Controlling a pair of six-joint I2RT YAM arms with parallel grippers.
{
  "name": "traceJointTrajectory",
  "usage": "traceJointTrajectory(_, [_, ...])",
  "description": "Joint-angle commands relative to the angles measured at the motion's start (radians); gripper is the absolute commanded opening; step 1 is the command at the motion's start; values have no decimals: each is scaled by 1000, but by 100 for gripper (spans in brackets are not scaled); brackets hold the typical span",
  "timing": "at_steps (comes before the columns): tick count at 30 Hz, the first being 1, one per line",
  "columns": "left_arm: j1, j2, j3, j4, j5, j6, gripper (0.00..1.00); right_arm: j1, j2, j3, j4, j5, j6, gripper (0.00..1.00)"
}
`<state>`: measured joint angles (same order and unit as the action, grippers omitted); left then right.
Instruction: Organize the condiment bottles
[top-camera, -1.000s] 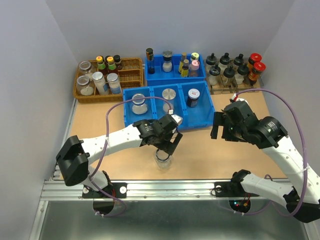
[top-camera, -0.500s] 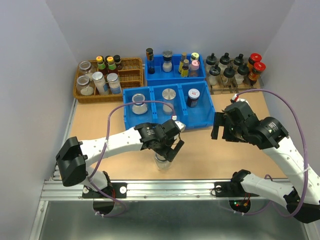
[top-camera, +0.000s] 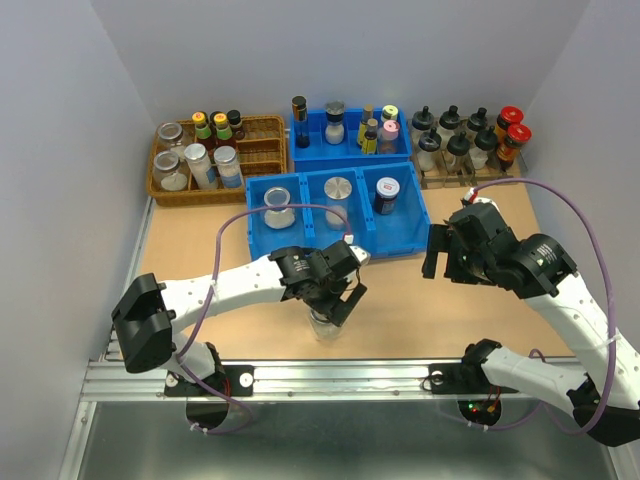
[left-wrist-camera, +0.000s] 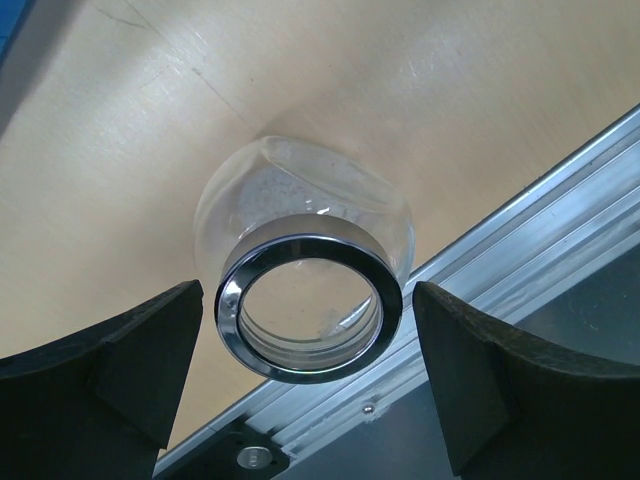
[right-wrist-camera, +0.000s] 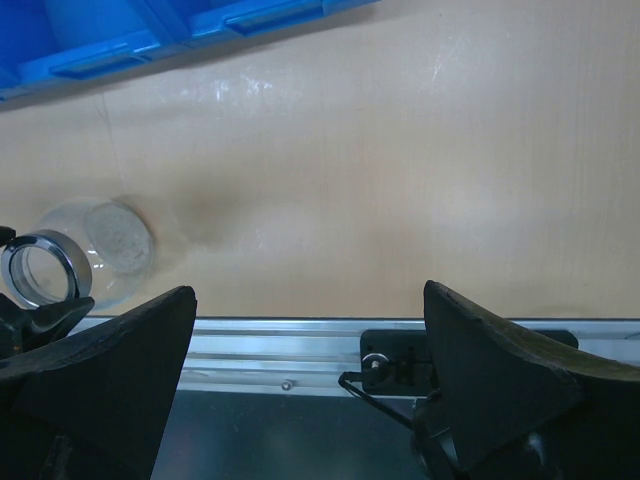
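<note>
A clear condiment jar with a shiny metal rim (top-camera: 324, 326) stands on the table near the front edge. My left gripper (top-camera: 328, 298) is open right above it. In the left wrist view the jar (left-wrist-camera: 300, 190) sits between the two fingers, and the gripper (left-wrist-camera: 308, 335) does not touch it. The jar also shows in the right wrist view (right-wrist-camera: 100, 245). The other clear jar (top-camera: 277, 208), the silver-lidded jar (top-camera: 338, 190) and the dark jar with a white cap (top-camera: 386, 194) each stand in a compartment of the front blue tray (top-camera: 405, 243). My right gripper (top-camera: 447, 257) is open and empty, and so it shows in its own view (right-wrist-camera: 310, 330).
A wicker basket (top-camera: 265, 160) with jars and bottles stands at the back left. A blue bin (top-camera: 312, 152) with tall bottles is at the back centre, and a rack of black-nozzled and red-capped bottles (top-camera: 468, 172) at the back right. A metal rail (top-camera: 330, 375) runs along the front edge.
My left gripper has moved toward the front edge and come over the clear jar on the table. The right arm has not moved.
</note>
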<state>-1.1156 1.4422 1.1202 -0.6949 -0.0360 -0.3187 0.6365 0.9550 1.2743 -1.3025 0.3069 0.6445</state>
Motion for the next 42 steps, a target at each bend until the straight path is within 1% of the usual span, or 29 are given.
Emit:
traceJointTrajectory(1, [-6, -29, -42, 4, 30, 18, 95, 5, -21, -21, -4, 15, 20, 100])
traceJointTrajectory(2, [-4, -29, -49, 9, 31, 18, 94, 5, -21, -23, -4, 15, 20, 100])
traceJointTrajectory(4, [-4, -31, -68, 11, 31, 13, 86, 5, -24, -23, -4, 17, 21, 100])
traceJointTrajectory(7, [-6, -43, -79, 17, 31, 3, 65, 6, -27, -26, -4, 18, 26, 100])
traceJointTrajectory(8, [-6, -51, -77, 17, 31, 0, 56, 5, -27, -27, -4, 18, 26, 100])
traceJointTrajectory(9, [-4, -55, -66, 14, 28, -8, 33, 5, -25, -27, -4, 17, 27, 100])
traceJointTrajectory(11, [-4, -63, -43, -12, -23, -28, 0, 5, -24, -26, -3, 15, 27, 100])
traceJointTrajectory(15, [-4, -103, 36, -61, -105, -108, 0, 5, -21, -20, -4, 20, 29, 100])
traceJointTrajectory(17, [-4, -123, 107, -115, -146, -192, 0, 5, -19, -18, -4, 20, 26, 100])
traceJointTrajectory(18, [-4, -124, 171, -144, -206, -235, 0, 5, -18, -18, -4, 20, 26, 100])
traceJointTrajectory(19, [-4, -124, 203, -203, -237, -275, 0, 5, -18, -16, -4, 20, 26, 100])
traceJointTrajectory(20, [-3, -131, 231, -228, -267, -348, 0, 5, -18, -16, -3, 20, 26, 100])
traceJointTrajectory(21, [0, -132, 257, -251, -318, -376, 0, 5, -16, -15, -3, 20, 26, 100])
traceJointTrajectory(22, [11, -135, 295, -279, -335, -399, 0, 5, -15, -15, -4, 18, 26, 100])
traceJointTrajectory(25, [91, -166, 314, -279, -376, -431, 0, 5, -12, -13, -3, 17, 24, 100])
traceJointTrajectory(26, [159, -184, 308, -278, -393, -431, 0, 5, -12, -10, -3, 17, 23, 100])
traceJointTrajectory(29, [261, -209, 290, -246, -401, -389, 0, 5, -9, -7, -1, 17, 20, 100])
traceJointTrajectory(30, [317, -216, 286, -233, -389, -347, 0, 5, -7, -6, -1, 15, 20, 100])
traceJointTrajectory(32, [385, -201, 293, -216, -383, -317, 0, 5, -7, -4, -1, 14, 20, 100])
traceJointTrajectory(33, [385, -194, 296, -213, -386, -303, 0, 5, -7, -4, -1, 14, 20, 100])
traceJointTrajectory(34, [416, -186, 297, -189, -384, -274, 0, 5, -7, -4, 0, 12, 21, 100])
traceJointTrajectory(40, [513, -123, 300, -68, -303, -155, 0, 5, -13, -1, 0, 9, 14, 100])
traceJointTrajectory(42, [523, -96, 303, -48, -279, -108, 0, 5, -15, -4, -1, 9, 14, 100])
